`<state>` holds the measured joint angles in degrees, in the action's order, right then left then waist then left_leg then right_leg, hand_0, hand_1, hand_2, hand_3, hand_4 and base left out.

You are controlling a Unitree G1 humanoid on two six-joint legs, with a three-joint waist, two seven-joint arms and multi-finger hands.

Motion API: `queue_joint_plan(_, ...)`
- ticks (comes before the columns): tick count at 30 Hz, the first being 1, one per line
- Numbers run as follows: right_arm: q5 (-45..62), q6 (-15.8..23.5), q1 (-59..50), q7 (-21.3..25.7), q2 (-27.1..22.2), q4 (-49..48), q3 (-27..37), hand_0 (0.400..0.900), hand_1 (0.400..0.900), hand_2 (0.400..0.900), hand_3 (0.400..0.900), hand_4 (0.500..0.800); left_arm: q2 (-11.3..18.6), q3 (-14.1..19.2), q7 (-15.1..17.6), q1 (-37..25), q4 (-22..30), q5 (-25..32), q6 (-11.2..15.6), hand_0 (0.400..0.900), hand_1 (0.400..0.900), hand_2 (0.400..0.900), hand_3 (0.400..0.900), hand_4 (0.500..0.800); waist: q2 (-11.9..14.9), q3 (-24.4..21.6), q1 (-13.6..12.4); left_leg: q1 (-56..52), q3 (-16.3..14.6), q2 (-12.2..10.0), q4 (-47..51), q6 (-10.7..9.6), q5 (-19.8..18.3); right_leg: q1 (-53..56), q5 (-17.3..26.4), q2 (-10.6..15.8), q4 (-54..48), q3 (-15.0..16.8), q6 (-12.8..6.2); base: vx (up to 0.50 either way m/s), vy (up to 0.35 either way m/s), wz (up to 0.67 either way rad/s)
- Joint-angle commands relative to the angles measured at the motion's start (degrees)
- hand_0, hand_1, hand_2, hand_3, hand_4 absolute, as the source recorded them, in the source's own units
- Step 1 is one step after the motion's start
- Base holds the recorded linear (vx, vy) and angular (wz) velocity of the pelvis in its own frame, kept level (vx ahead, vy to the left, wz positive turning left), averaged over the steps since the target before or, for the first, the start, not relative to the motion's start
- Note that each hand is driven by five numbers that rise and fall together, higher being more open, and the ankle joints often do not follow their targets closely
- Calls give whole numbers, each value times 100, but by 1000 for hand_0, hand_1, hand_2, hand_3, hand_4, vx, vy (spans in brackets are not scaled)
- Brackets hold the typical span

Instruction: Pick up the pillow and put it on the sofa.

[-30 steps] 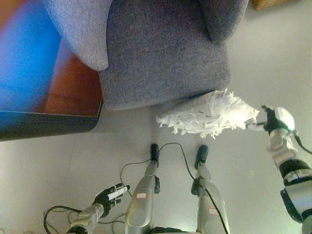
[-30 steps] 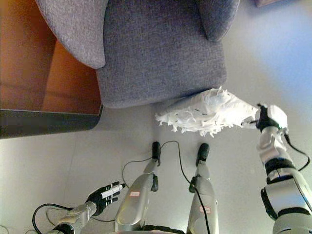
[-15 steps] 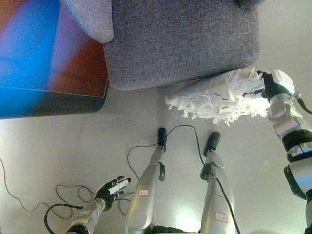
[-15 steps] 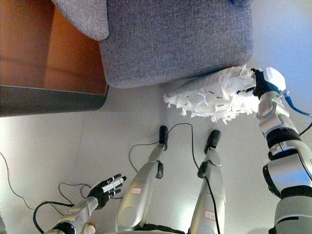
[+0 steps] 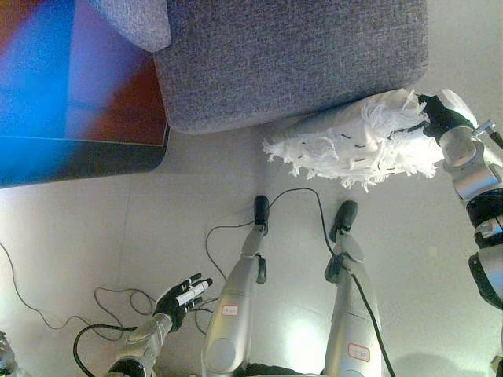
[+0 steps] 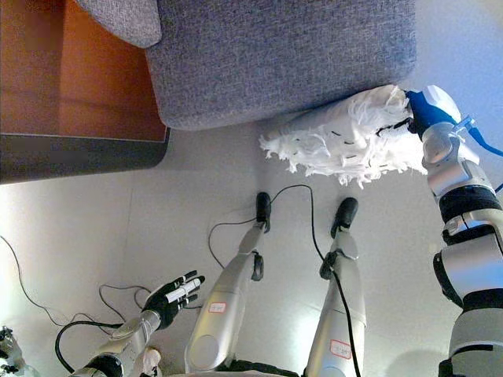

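A white shaggy pillow (image 5: 357, 141) hangs in the air in front of the grey sofa's (image 5: 291, 59) seat edge, tilted up to the right. My right hand (image 5: 440, 118) grips the pillow's right end, fingers spread. The pillow's upper right corner overlaps the sofa's front edge. My left hand (image 5: 182, 294) hangs low at the lower left, fingers straight and spread, holding nothing. In the right eye view the pillow (image 6: 354, 137) and the right hand (image 6: 428, 110) show the same way.
A brown wooden table (image 6: 75, 86) with a dark edge stands left of the sofa. The sofa's left armrest (image 5: 130, 20) shows at the top. Pale floor (image 5: 94, 228) spreads below.
The right hand has moved the pillow toward the sofa's seat edge. The camera has shifted. The left hand stays low and idle.
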<state>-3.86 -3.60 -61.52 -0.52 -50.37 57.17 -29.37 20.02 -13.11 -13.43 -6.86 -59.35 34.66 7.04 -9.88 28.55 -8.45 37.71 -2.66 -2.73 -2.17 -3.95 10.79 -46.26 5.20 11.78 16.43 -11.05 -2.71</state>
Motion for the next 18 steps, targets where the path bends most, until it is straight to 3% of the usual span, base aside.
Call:
queue_joint_plan(1, 789, 522, -666, -132, -161, -615, -306, 400, 400, 400, 400, 500, 234, -191, 90, 534, -67, 114, 60, 900, 900, 900, 900, 800, -287, 124, -208, 322, 107, 201, -324, -18, -167, 239, -812, -349, 378, -386, 5, 0, 0, 0)
queue_joint_plan(6, 811, 623, -508, -154, -191, -706, -216, 400, 400, 400, 400, 500, 247, -253, 114, 604, -13, 129, 105, 900, 900, 900, 900, 800, -218, 124, -171, 89, 98, 215, -347, -55, -327, 449, -992, -287, 466, -395, -52, 36, -11, 0)
queue_joint_plan(18, 645, 1034, -166, -212, -343, -962, -8, 400, 400, 400, 400, 500, 325, -178, 127, 678, -6, 38, 136, 900, 900, 900, 900, 800, -39, 124, -105, -704, 16, 192, -127, -81, -382, 1252, -919, -290, 149, -550, -95, 14, 0, -1)
